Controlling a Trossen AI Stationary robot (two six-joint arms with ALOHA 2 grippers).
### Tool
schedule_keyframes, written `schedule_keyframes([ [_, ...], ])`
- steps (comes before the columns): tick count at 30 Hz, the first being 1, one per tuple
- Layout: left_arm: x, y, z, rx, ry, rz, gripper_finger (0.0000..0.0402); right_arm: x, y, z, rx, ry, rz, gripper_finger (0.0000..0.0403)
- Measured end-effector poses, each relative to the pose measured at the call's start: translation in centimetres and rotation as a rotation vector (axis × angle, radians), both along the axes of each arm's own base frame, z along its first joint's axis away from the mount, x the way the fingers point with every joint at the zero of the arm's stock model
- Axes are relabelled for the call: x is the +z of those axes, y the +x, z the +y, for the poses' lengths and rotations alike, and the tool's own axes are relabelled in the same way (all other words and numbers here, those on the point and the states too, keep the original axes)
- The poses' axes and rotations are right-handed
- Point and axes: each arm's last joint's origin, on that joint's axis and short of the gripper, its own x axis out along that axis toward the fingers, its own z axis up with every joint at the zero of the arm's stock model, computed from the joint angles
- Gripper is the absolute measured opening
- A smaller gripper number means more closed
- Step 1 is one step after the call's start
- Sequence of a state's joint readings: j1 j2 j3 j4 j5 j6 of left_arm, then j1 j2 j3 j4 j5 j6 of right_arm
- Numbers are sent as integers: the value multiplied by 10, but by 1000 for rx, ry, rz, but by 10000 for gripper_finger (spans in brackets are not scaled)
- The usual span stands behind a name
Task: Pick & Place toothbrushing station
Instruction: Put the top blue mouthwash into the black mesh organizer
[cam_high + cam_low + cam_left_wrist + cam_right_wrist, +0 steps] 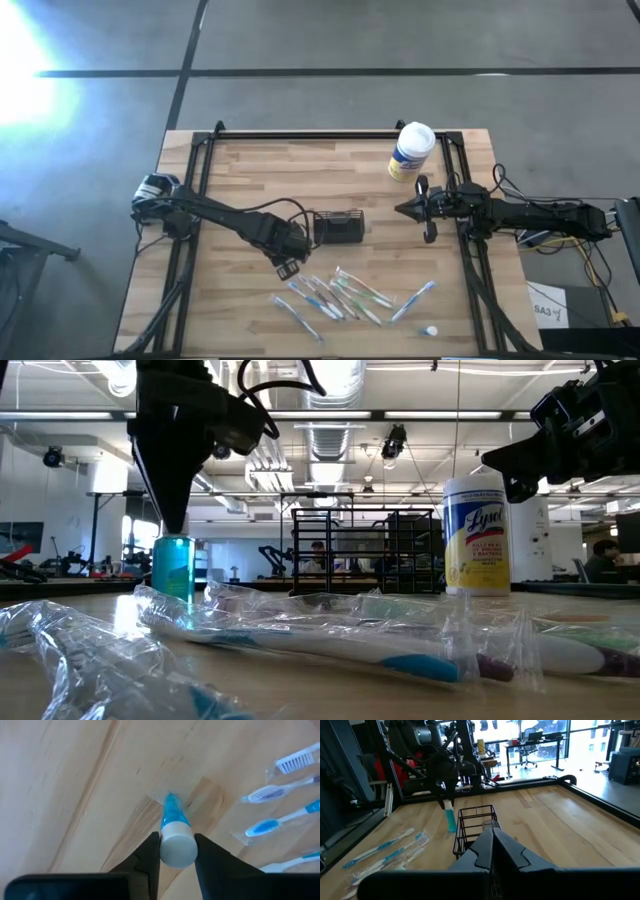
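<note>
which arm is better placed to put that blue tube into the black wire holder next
Left. The left gripper is already closed around the white cap of the blue tube, which stands upright right beside the black wire holder. The right gripper is shut, empty, and hangs farther off, near the wipes canister.

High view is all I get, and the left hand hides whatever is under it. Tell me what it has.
Observer: A blue tube with a white cap. The left hand's fingers press on both sides of the cap.
Operator: Say whether it stands or lies.
Observer: It stands upright on the table, cap up, in the low view.
Operator: Give me its place against the holder.
Observer: The right wrist view shows it beside the holder, outside the wires and not in it.
</note>
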State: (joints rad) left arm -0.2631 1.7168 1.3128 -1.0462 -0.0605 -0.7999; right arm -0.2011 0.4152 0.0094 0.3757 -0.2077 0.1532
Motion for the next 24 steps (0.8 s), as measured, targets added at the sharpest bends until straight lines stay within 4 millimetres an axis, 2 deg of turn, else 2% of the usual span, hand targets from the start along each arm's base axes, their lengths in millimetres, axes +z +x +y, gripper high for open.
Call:
schedule_keyframes([
  [7,1,0,0,-59,-19,8,94,0,0,0,0,-3,0,8],
  [11,12,4,-1,-79,-29,-22,94,0,0,0,0,-7,0,8],
  [17,47,11,-1,-146,-16,-73,94,0,0,0,0,-8,0,8],
  [24,107,15,8,-247,46,-180,94,0,0,0,0,-8,-2,8],
])
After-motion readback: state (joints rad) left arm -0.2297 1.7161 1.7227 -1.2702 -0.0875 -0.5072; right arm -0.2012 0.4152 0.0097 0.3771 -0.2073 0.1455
